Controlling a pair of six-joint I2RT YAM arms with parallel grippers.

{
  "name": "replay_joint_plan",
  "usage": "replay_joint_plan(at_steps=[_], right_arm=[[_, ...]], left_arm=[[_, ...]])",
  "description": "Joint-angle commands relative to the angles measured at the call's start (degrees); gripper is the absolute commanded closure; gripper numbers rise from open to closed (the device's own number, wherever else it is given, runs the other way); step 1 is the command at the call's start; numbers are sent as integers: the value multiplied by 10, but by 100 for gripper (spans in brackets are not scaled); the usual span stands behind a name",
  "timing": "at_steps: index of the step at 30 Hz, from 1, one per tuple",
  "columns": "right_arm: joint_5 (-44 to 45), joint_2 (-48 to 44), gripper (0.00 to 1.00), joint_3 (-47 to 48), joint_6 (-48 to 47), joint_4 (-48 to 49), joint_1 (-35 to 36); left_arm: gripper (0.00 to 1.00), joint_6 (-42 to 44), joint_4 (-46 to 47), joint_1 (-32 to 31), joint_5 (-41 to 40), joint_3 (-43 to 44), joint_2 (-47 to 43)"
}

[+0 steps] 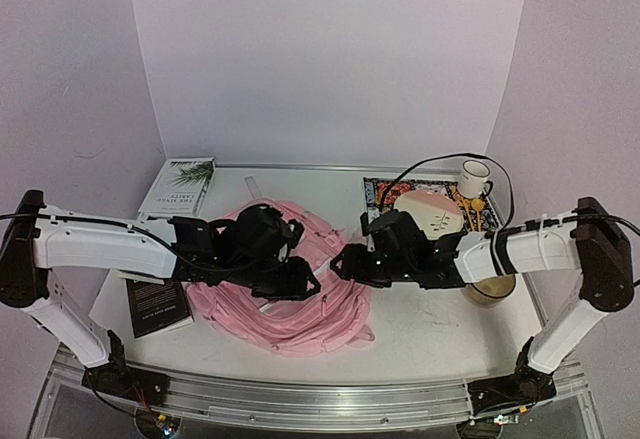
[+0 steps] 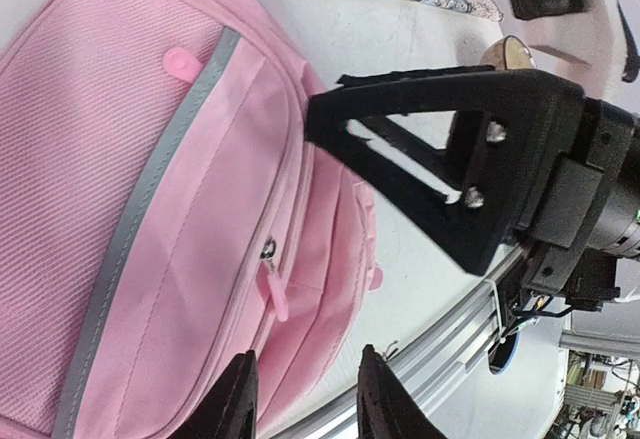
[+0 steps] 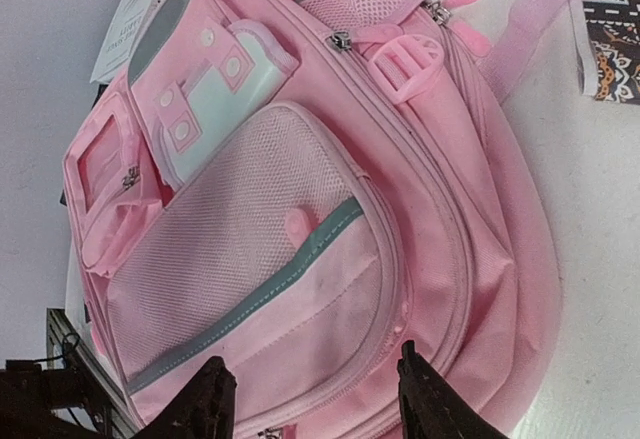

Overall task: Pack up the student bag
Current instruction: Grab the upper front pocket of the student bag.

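Lying flat on the white tabletop (image 1: 430, 329) in the overhead view: the student bag (image 1: 320, 304), soft pink fabric, rumpled, centre front. Left jaws and right jaws hang over its middle, near each other; from this height I cannot tell how wide they are. Also present: a white paperback (image 1: 178, 187) and a dark book (image 1: 157, 306) to the left, a patterned mat (image 1: 385, 191) and a white mug (image 1: 474, 177) to the right.

Left wrist view: left jaws parted, released, nothing between the black fingertips (image 2: 235, 404); they hover above the bag. Bag surface is fine mesh and smooth woven cloth, with a grey strip (image 2: 150, 209) and a pink zip pull (image 2: 272, 284). A black triangular finger (image 2: 480, 229) of the right arm stands just beside the bag.

Right wrist view: right jaws parted, released, holding nothing, poised over a rounded mesh pocket (image 3: 230, 249). Above it are a pale snap-fastened patch (image 3: 215, 89), a round pink buckle (image 3: 405, 59) and a webbing strap (image 3: 530, 19).
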Motion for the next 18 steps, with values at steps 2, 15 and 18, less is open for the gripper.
replay_joint_plan(at_steps=[2, 15, 18], right_arm=[[-15, -40, 44, -8, -89, -38, 21], [92, 15, 52, 72, -100, -179, 134], [119, 41, 53, 96, -94, -212, 148]], left_arm=[[61, -62, 6, 2, -31, -68, -61], [55, -120, -23, 1, -64, -128, -120], [55, -128, -25, 1, -69, -135, -118]])
